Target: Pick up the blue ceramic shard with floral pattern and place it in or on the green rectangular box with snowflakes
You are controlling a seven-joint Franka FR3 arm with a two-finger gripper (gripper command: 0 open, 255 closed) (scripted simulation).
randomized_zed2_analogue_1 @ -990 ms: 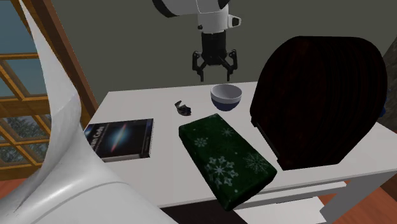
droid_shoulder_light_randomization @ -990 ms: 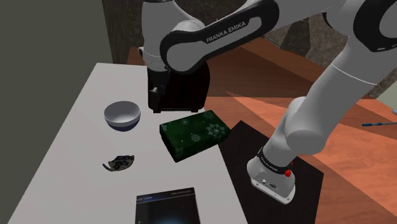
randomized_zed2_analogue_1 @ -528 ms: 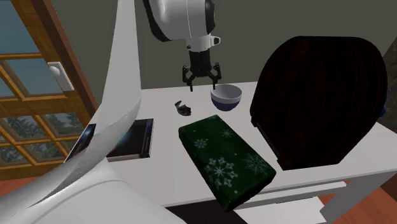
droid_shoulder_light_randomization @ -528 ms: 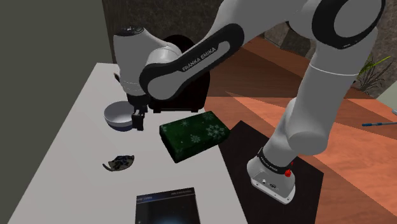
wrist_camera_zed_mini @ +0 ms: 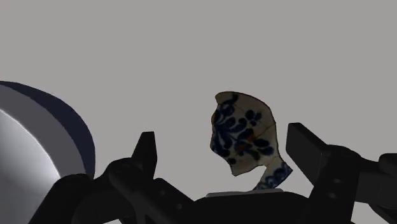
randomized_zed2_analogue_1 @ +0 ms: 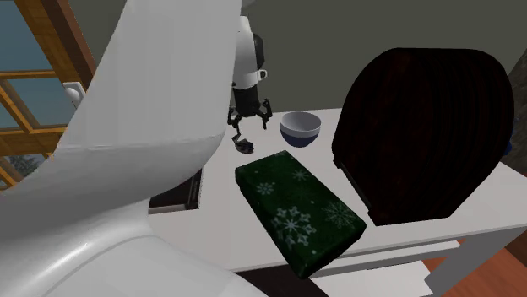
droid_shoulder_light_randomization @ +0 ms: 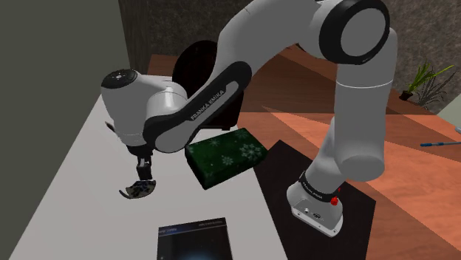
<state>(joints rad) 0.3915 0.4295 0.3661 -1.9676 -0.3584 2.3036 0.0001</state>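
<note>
My arm rises from the stand, folds at the elbow high above the desk and doubles back down, so the wrist hangs nearly upright with my claw pointing straight at the desk top. The claw is spread wide and grips nothing. The shard lies flat on the desk just under the fingertips; through the wrist view it sits between my fingers, nearer one than the other, and neither touches it (blue flowers on a pale glaze, plainly seen there). In the second exterior view it lies toward the desk's far edge, near the bowl and just beyond the far left corner of the box. The box is dark green with snowflakes and lies slantwise mid-desk, reaching toward the edge by my stand.

Half a second ago my claw hung beside the bowl, further along the desk; since then it has swung over and dropped low onto the shard's spot. The shard, the bowl and the box have all stayed put.
</note>
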